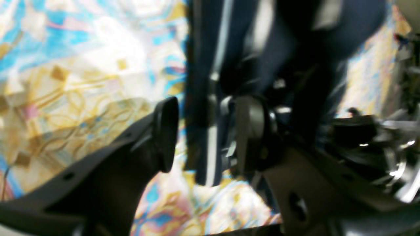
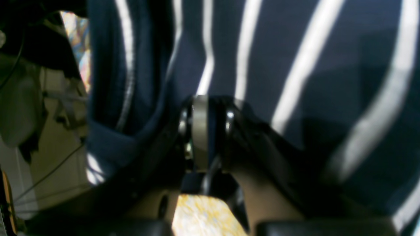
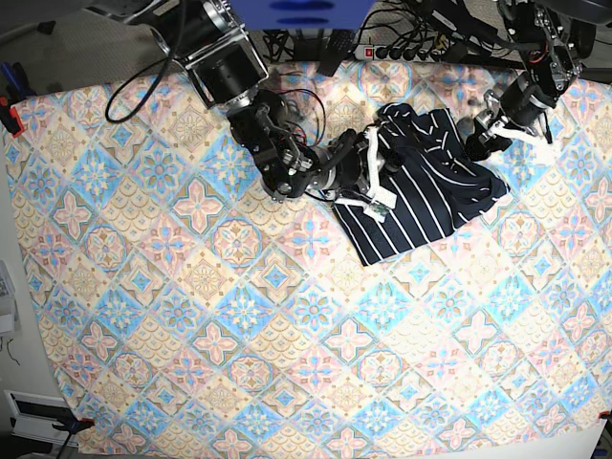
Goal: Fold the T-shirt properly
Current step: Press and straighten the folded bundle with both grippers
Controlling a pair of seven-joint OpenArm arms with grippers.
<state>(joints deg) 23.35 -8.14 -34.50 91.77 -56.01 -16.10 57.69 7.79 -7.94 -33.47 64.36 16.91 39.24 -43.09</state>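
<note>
The dark navy T-shirt (image 3: 426,186) with thin white stripes lies crumpled on the patterned cloth at the back right. My right gripper (image 3: 375,164) is at the shirt's left edge. In the right wrist view its jaws (image 2: 210,124) are pressed together on a fold of striped fabric (image 2: 295,65), which fills the frame. My left gripper (image 3: 475,134) is at the shirt's upper right corner. In the blurred left wrist view this gripper (image 1: 206,137) has its jaws apart, with a hanging strip of the shirt (image 1: 203,98) between them, close to the right finger (image 1: 249,131).
The pastel floral-tile cloth (image 3: 239,316) covers most of the table. Cables and a power strip (image 3: 392,48) run along the left edge. A red clamp (image 3: 10,120) sits at the far left edge. The right arm's body (image 3: 268,143) stretches from the back over the cloth.
</note>
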